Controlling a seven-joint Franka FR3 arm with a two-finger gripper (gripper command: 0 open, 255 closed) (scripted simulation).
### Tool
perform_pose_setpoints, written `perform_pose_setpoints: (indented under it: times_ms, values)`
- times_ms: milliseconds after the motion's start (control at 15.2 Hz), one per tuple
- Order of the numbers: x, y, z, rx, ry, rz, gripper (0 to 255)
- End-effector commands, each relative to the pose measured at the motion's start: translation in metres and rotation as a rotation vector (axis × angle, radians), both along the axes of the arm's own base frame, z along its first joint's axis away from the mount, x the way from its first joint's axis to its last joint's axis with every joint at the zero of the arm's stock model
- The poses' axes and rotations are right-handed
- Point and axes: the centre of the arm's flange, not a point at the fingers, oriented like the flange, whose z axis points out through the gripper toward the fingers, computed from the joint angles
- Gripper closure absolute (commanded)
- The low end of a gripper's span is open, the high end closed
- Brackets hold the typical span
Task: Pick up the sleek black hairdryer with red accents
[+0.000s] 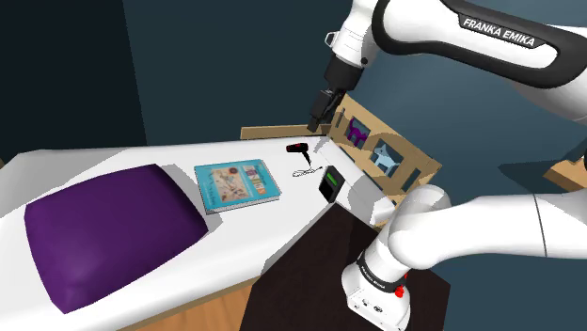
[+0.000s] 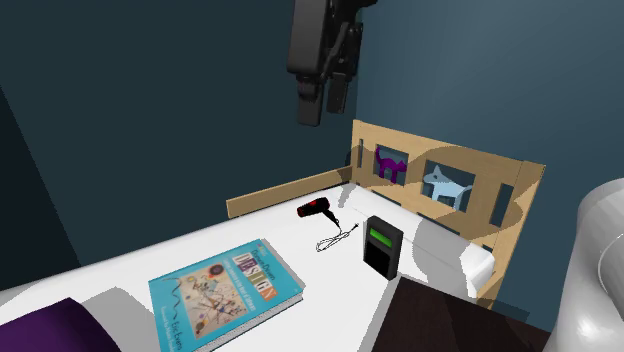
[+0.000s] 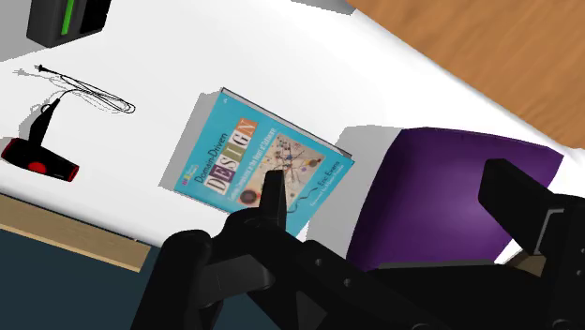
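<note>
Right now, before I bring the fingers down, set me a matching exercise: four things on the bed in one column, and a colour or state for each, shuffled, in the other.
Things
1. hairdryer
2. book
3. pillow
4. black box

Descriptions
A. purple, on the far side of the book from the hairdryer
B. green stripes on its face, standing upright
C. black body with red accents
D. teal cover, lying flat

Pairs: 1-C, 2-D, 3-A, 4-B
</note>
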Motion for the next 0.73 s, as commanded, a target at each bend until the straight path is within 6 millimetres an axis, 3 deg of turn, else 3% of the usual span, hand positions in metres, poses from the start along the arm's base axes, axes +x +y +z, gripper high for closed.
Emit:
perform_pose_setpoints:
  times_ms: [0,660]
  values:
    - [0.0,0.0,0.0,0.0,0.0,0.0,0]
    - [0.073,-0.068,-0.084,-0.025,0.023,-0.139,0]
